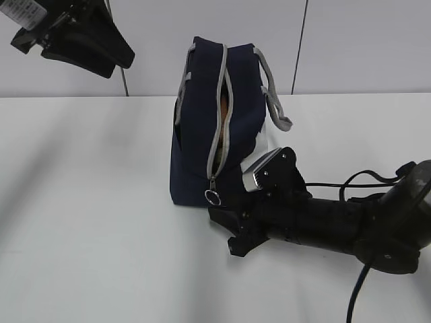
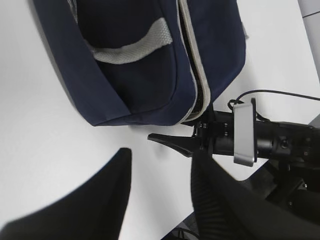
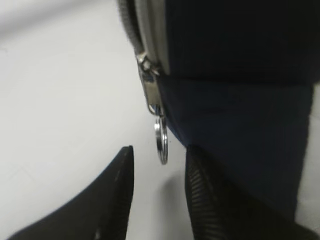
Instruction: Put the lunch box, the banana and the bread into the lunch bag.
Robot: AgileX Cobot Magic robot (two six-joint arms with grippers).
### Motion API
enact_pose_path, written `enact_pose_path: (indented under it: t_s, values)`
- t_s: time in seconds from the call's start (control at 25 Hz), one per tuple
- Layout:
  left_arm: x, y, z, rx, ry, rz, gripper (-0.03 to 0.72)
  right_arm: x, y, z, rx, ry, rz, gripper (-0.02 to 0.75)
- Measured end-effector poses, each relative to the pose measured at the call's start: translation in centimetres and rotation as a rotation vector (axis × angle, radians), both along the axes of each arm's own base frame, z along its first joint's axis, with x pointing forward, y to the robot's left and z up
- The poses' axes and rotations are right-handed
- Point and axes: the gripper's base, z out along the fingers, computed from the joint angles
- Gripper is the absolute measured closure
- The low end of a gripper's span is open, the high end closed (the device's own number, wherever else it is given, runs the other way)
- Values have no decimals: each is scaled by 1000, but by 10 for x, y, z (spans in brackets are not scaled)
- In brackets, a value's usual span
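The navy lunch bag (image 1: 202, 134) stands upright on the white table, its grey zipper partly undone down the near end. Through the gap shows a golden-brown patch (image 1: 223, 104), apparently the bread. The lunch box and the banana are hidden. The zipper's ring pull (image 3: 161, 140) hangs at the bag's lower corner (image 1: 213, 196). My right gripper (image 3: 157, 155) lies low on the table (image 1: 225, 229), open, its tips on either side of the ring without touching it. My left gripper (image 1: 118, 64) hovers high at the left, open and empty (image 2: 160, 160), looking down on the bag (image 2: 140, 65).
The bag's grey handles (image 1: 273, 94) hang over its top and right side. The right arm and its cable (image 1: 357, 235) stretch across the table's right front. A wall rises just behind the table. The right wrist camera (image 2: 245, 132) sits beside the bag's end.
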Motion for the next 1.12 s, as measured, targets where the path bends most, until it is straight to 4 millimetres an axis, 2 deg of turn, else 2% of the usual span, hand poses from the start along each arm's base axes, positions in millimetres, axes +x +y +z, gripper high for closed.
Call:
enact_pose_path:
  t_s: [0.28, 0.52, 0.76, 0.8, 0.96, 1.12]
  values:
    - [0, 0, 0, 1, 0, 0, 391, 0, 2, -3, 41, -18, 13, 482]
    - [0, 1, -1, 19, -4, 1, 391, 1, 3, -1, 55, -36, 17, 549]
    - [0, 2, -1, 27, -4, 0, 391, 2, 2, 0, 57, -43, 6, 563]
    - [0, 2, -1, 27, -4, 0, 391, 2, 2, 0, 56, -44, 5, 578]
    - [0, 2, -1, 27, -4, -1, 391, 2, 2, 0, 47, -60, 11, 730]
    - [0, 2, -1, 27, -4, -1, 391, 2, 2, 0, 36, -73, 17, 754]
